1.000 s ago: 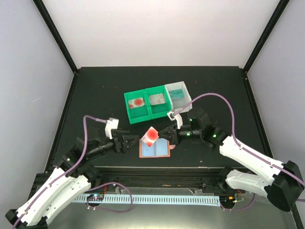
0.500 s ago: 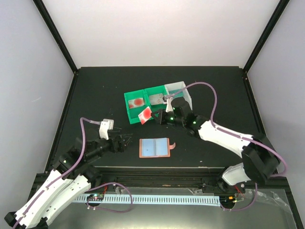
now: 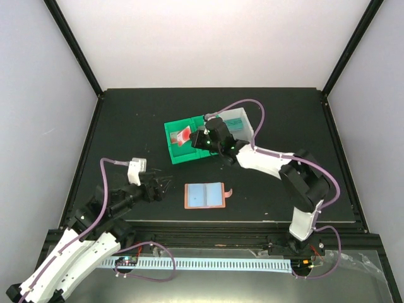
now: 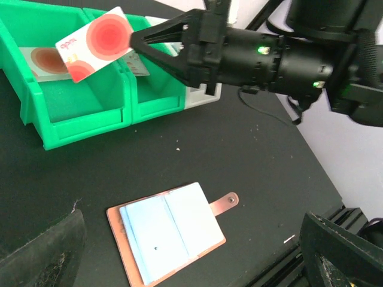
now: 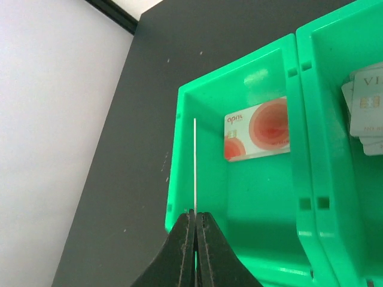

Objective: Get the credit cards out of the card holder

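Card (image 4: 96, 43) pinched tight in R gripper (image 5: 195, 215), L gripper (image 3: 164, 184) splayed wide

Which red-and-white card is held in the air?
The card pinched by the right gripper above the leftmost green bin; the other card lies flat inside it.

One card holder (image 3: 204, 196). Beyond it, two green trays (image 3: 178, 153) and one white tray (image 3: 240, 120). Credit cards (image 4: 96, 43): two red-circled, plus a pale overlapping stack, uncountable.
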Robot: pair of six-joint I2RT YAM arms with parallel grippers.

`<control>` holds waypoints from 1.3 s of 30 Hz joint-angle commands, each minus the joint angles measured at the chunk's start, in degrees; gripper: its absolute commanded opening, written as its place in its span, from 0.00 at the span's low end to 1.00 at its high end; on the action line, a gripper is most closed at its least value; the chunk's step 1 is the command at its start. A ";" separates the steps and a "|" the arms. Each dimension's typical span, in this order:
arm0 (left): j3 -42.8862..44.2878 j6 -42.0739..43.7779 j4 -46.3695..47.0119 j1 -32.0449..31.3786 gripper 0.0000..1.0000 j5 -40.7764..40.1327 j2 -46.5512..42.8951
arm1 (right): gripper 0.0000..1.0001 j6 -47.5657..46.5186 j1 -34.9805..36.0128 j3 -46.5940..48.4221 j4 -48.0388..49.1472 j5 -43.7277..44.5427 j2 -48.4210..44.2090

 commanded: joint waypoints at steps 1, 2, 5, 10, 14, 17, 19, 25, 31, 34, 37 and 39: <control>1.13 -0.03 -0.76 -0.18 0.99 -1.76 -1.77 | 0.01 1.58 -0.20 3.83 3.43 5.16 4.37; 1.09 -0.12 -0.81 -0.15 0.99 -1.90 -2.07 | 0.01 1.64 -0.20 4.56 3.59 5.88 5.37; 1.02 -0.32 -0.88 -0.13 0.99 -1.97 -2.81 | 0.01 1.41 -0.20 7.35 2.86 7.99 8.46; 1.08 -0.49 -1.02 -0.21 0.99 -2.17 -3.37 | 0.01 2.03 -0.22 11.28 3.09 7.81 13.43; 1.08 -0.57 -1.11 -0.14 0.99 -2.24 -3.46 | 0.01 3.36 -0.21 14.12 3.00 6.87 16.86; 1.11 -0.57 -1.17 -0.15 0.99 -2.32 -3.54 | 0.01 4.11 -0.20 15.70 3.63 6.01 19.07; 1.09 -0.71 -1.15 -0.16 0.99 -2.44 -3.49 | 0.01 4.32 -0.22 17.05 3.79 5.42 20.46; 0.96 -0.75 -1.09 -0.14 0.99 -2.34 -3.23 | 0.01 5.07 -0.22 19.93 3.95 4.72 23.67; 0.91 -0.74 -0.95 -0.13 0.99 -2.63 -3.19 | 0.07 4.86 -0.27 23.37 0.03 5.24 26.11; 0.91 -0.79 -1.04 -0.17 0.99 -2.52 -2.92 | 0.11 4.24 -0.31 24.10 -1.74 5.64 25.94; 0.74 -1.07 -1.13 -0.14 0.99 -2.20 -2.20 | 0.15 2.86 -0.34 24.76 -4.42 6.35 24.74; 0.94 -1.09 -1.46 -0.14 0.99 -1.94 -1.07 | 0.17 1.82 -0.44 24.78 -5.77 6.51 23.31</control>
